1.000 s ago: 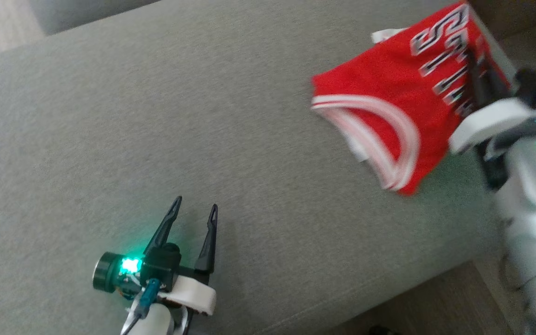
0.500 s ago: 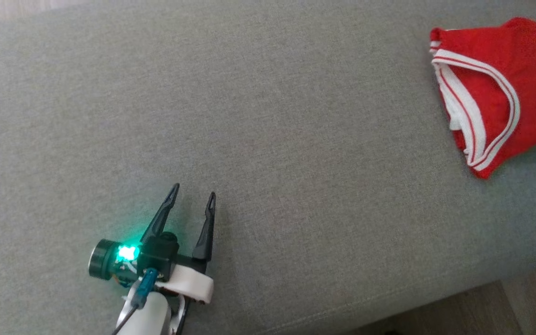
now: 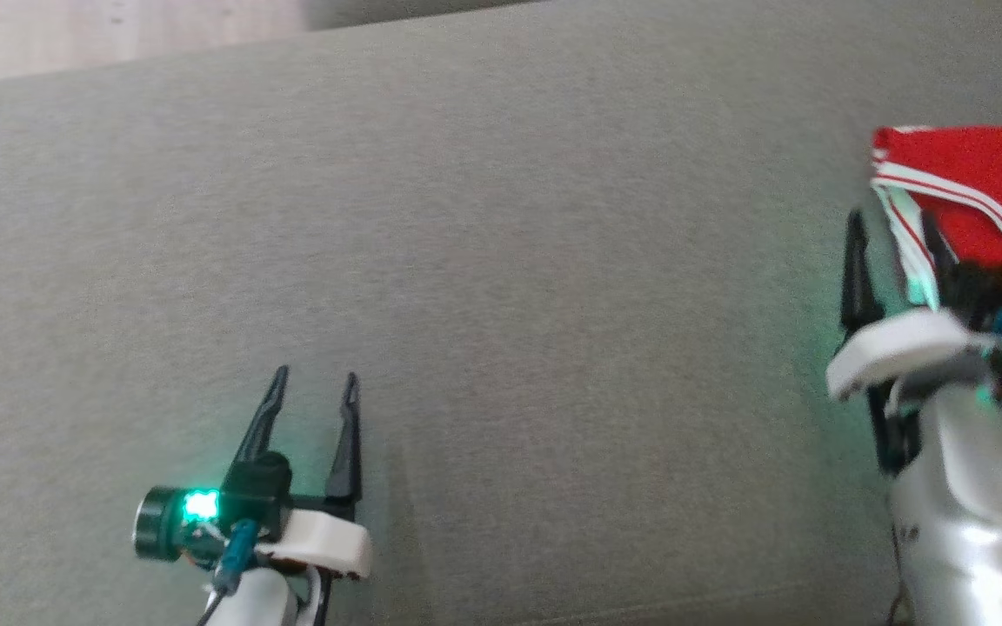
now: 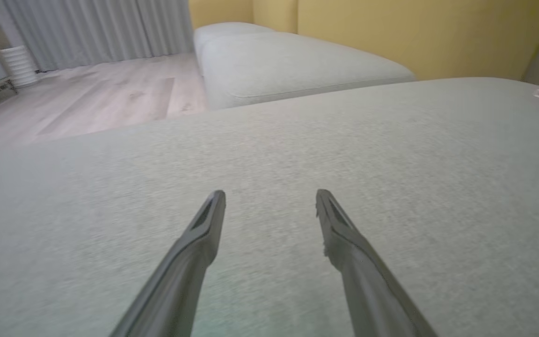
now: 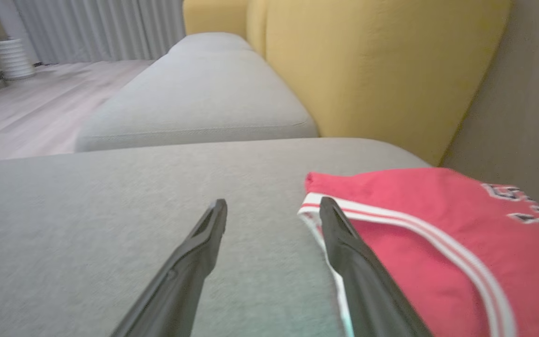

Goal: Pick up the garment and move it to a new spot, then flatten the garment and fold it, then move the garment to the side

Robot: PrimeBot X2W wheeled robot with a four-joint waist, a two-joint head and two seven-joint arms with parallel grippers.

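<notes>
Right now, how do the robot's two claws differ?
The left gripper sits over bare grey cushion, far from the red jersey; the right gripper is at the jersey's trimmed edge, one finger overlapping it. Both stand open, holding nothing.

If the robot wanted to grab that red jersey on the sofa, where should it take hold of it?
Probably the white-striped trim at the near corner of the red jersey. It lies as a free edge facing the bare grey cushion, so the right gripper, its fingers open right at it, could slide in low from that side. The yellow backrest crowds the far side.
</notes>
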